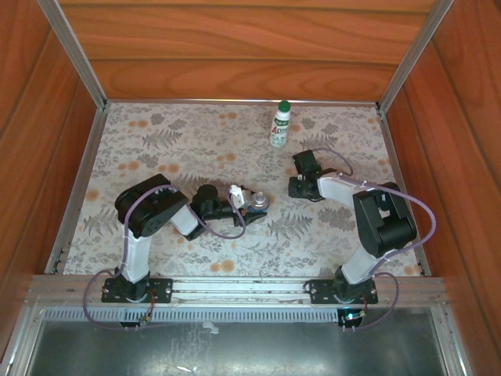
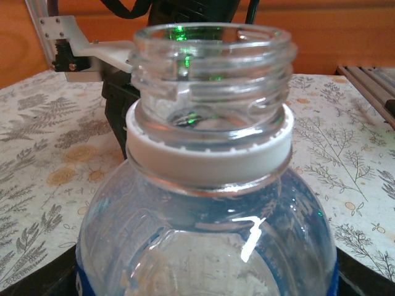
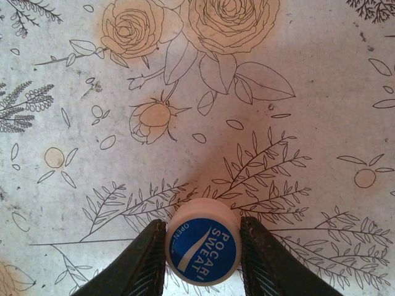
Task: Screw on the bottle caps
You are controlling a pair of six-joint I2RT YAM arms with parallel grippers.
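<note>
One blue-faced white cap [image 3: 203, 246], lettered POCARI SWEAT, at six o'clock on the floral surface [image 3: 296, 135], pinched by the right gripper [image 3: 202, 225], closed against both sides.

The top camera looks steeply down from far above the near edge of the worktop [image 1: 196, 141], with the clear bottle [image 1: 257, 202] small near mid-frame. The left wrist camera faces that same bottle level, at very close range. The right wrist camera looks straight down, close, on a blue cap [image 3: 202, 250] lying right of the bottle.
</note>
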